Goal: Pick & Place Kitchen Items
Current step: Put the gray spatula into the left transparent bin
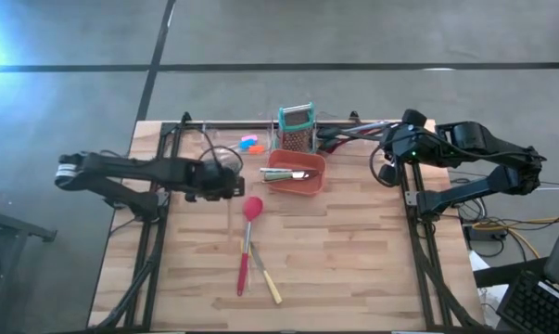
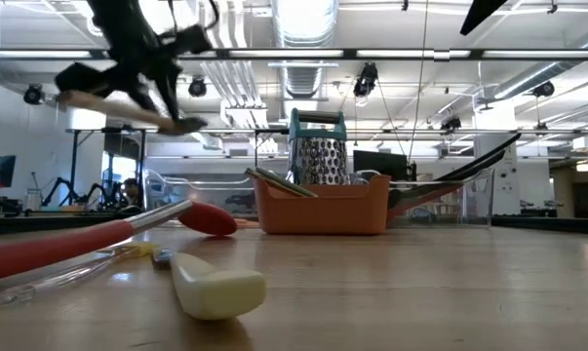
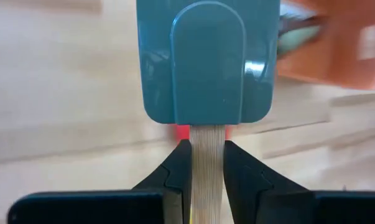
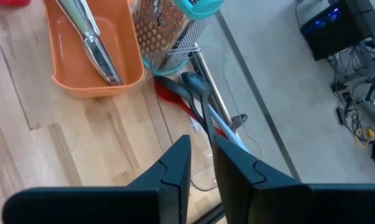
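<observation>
One teal-bladed spatula [image 3: 208, 62] with a pale wooden handle sits pinched in the left claw [image 3: 206, 165].

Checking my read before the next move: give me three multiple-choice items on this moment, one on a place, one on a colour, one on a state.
1. Where does the box grater stand?
A. behind the orange bin
B. at the table's front edge
C. inside the bin

2. What colour is the spatula blade in the left claw?
A. red
B. teal-blue
C. yellow

3. What state is the left claw in?
A. open, empty
B. shut on the spatula
C. out of view

Answers: 1 A, high view shows it at the bin's far side. 2 B, left wrist view. 3 B, fingers pinch its wooden handle.
</observation>
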